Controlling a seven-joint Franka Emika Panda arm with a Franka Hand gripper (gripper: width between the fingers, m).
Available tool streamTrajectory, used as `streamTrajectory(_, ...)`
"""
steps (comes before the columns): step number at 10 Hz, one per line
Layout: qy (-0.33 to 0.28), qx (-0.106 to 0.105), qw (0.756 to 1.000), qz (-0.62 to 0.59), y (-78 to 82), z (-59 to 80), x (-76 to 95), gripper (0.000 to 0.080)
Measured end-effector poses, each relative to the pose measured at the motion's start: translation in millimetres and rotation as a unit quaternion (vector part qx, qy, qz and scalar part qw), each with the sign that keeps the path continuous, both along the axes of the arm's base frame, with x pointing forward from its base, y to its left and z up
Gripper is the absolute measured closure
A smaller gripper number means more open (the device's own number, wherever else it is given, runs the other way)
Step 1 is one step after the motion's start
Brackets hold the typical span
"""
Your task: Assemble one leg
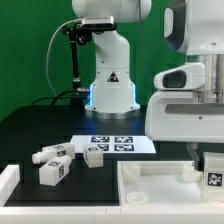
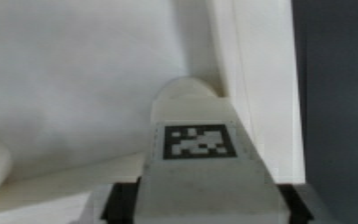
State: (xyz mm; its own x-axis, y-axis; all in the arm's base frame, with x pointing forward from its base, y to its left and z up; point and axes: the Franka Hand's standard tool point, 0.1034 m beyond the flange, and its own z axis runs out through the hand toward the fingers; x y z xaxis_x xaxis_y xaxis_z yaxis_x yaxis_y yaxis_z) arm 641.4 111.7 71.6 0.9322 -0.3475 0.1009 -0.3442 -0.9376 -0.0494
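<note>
Leg (image 2: 197, 170) fills the wrist view, its square marker tag facing the camera and its body clamped between the two dark fingers (image 2: 123, 203) of the hand (image 2: 201, 205), which is closed on its sides. It appears to be carried end-first toward the tray (image 2: 87, 90), with its far tip over the white floor beside a raised wall, probably so it can be seated at a corner; whether the tip touches the floor I cannot tell. In the exterior view the hand (image 1: 213, 170) hangs low at the exterior view's right over the tray (image 1: 150, 185), nearest the camera. Further back on the black desk (image 1: 40, 125), three spare legs (image 1: 55, 163) lie loose toward the exterior view's left, within reach for later steps. Beyond them lies the marker board (image 1: 118, 144), then the arm's base (image 1: 112, 85).
</note>
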Motion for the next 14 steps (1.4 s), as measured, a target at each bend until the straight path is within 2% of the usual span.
streamTrajectory(1, 0.002, 0.007, 0.996, -0.085, 0.0, 0.1, -0.6, 0.0515)
streamTrajectory(3, 0.014, 0.02, 0.962, -0.274, 0.2, 0.7, -1.4, 0.0515)
streamTrajectory(4, 0.015, 0.032, 0.93, -0.367, 0.7, -1.1, -0.7, 0.0515)
streamTrajectory(6, 0.019, 0.061, 0.843, -0.534, -1.3, -1.4, -0.9, 0.0514)
streamTrajectory(8, 0.02, 0.065, 0.821, -0.567, -1.4, -1.4, -1.2, 0.0514)
streamTrajectory(9, 0.02, 0.064, 0.823, -0.564, -1.5, -1.5, -1.2, 0.0514)
streamTrajectory(10, 0.02, 0.062, 0.839, -0.541, -1.6, -1.5, -1.2, 0.0379)
streamTrajectory(11, 0.022, 0.053, 0.882, -0.467, -2.3, -0.5, -0.8, 0.0247)
streamTrajectory(12, 0.016, 0.047, 0.923, -0.381, -3.1, 0.4, 1.3, 0.0247)
streamTrajectory(13, 0.015, 0.039, 0.955, -0.293, -0.6, 0.0, 1.0, 0.017)
streamTrajectory(14, 0.015, 0.033, 0.977, -0.21, 4.5, -0.8, -0.3, 0.0156)
